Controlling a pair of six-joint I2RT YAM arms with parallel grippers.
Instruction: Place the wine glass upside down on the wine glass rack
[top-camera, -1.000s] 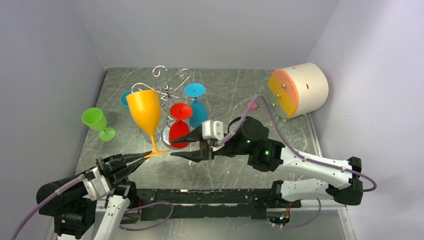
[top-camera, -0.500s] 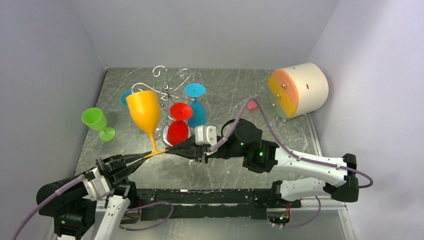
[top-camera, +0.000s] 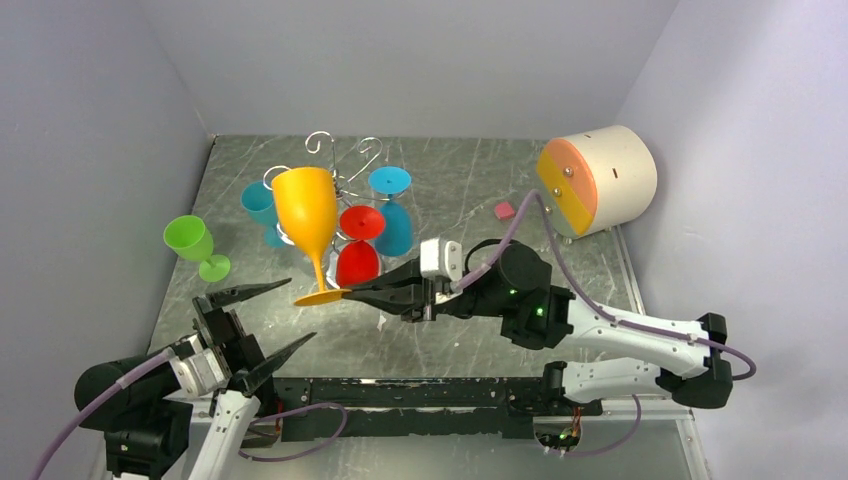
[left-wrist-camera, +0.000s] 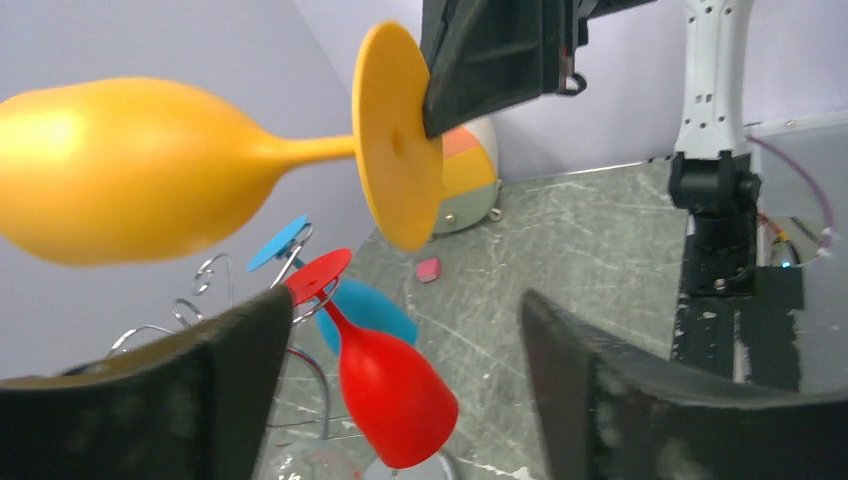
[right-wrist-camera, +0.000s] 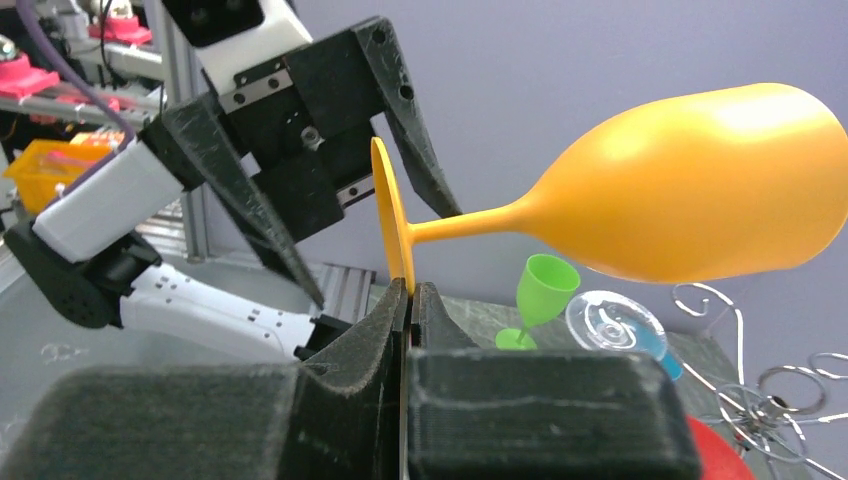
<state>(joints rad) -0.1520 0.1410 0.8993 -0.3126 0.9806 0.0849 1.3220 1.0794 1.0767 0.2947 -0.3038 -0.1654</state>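
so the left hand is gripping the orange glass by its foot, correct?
No, the right hand is gripping the orange glass by its foot; the left hand stands open. The right wrist view shows it.

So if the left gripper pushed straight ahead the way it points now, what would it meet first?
Most likely the foot of the orange wine glass, pinched by the right gripper, just beyond the open left gripper; depth is unclear.
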